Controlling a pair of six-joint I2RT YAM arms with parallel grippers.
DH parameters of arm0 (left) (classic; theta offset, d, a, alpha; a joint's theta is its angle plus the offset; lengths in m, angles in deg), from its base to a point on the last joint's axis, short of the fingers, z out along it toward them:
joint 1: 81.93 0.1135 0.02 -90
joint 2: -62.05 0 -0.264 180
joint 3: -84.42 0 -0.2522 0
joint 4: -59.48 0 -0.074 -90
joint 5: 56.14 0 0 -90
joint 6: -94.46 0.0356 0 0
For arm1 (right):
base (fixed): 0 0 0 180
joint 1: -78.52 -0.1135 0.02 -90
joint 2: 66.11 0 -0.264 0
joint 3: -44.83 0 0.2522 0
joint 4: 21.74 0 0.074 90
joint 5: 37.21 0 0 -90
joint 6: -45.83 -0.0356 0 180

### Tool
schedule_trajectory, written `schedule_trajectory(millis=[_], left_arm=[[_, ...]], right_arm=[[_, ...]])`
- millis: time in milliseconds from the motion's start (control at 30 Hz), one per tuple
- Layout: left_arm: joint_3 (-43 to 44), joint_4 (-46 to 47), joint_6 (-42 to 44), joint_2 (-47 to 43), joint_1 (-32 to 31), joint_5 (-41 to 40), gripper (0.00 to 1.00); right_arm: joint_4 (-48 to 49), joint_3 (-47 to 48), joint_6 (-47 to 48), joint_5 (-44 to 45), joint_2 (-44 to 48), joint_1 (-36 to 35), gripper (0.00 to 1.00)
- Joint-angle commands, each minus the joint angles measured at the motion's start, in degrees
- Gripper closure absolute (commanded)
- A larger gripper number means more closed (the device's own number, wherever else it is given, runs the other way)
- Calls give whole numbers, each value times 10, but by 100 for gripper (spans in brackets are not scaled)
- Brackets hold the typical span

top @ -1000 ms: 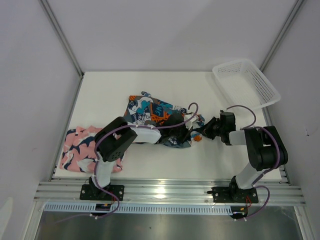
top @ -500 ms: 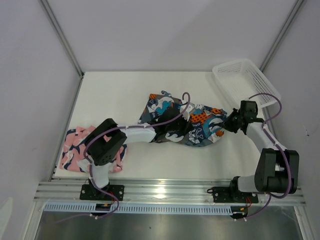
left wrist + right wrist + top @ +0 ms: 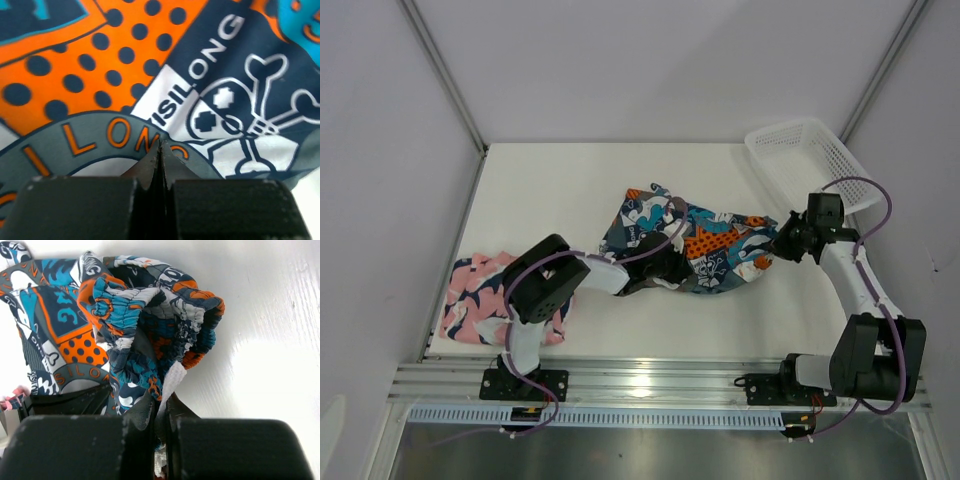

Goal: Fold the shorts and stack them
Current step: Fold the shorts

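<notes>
The patterned shorts (image 3: 695,245) in blue, teal, orange and white lie stretched across the middle of the table. My right gripper (image 3: 782,243) is shut on their gathered waistband (image 3: 130,315) at the right end, a white label pinched between its fingers (image 3: 161,405). My left gripper (image 3: 667,270) rests low on the shorts' near left part. In the left wrist view its jaws (image 3: 161,145) are pressed together, tips against the printed fabric (image 3: 215,60), with no cloth showing between them. The pink shorts (image 3: 480,295) lie folded at the table's left edge.
A white mesh basket (image 3: 810,165) sits tilted at the back right corner, just behind my right arm. White tabletop (image 3: 550,190) lies behind and left of the patterned shorts. A metal rail (image 3: 660,380) runs along the near edge.
My right gripper has pulled the patterned shorts' waistband out to the right, spreading the bunched cloth wider. My left gripper stayed near the middle on the fabric.
</notes>
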Motion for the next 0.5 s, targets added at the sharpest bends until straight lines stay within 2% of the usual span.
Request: schedule_trajectory(millis=[0, 167, 233, 467], left_arm=[[-13, 50, -35, 3, -1, -47, 100], [-32, 104, -61, 25, -15, -73, 100], [-31, 115, -61, 32, -34, -115, 100], [28, 109, -88, 63, -81, -181, 100]], right_arm=[[-23, 22, -5, 18, 44, 4, 100], [-35, 54, -39, 6, 58, 4, 100], [-57, 74, -55, 4, 50, 0, 100], [-64, 120, -104, -11, 38, -35, 100]])
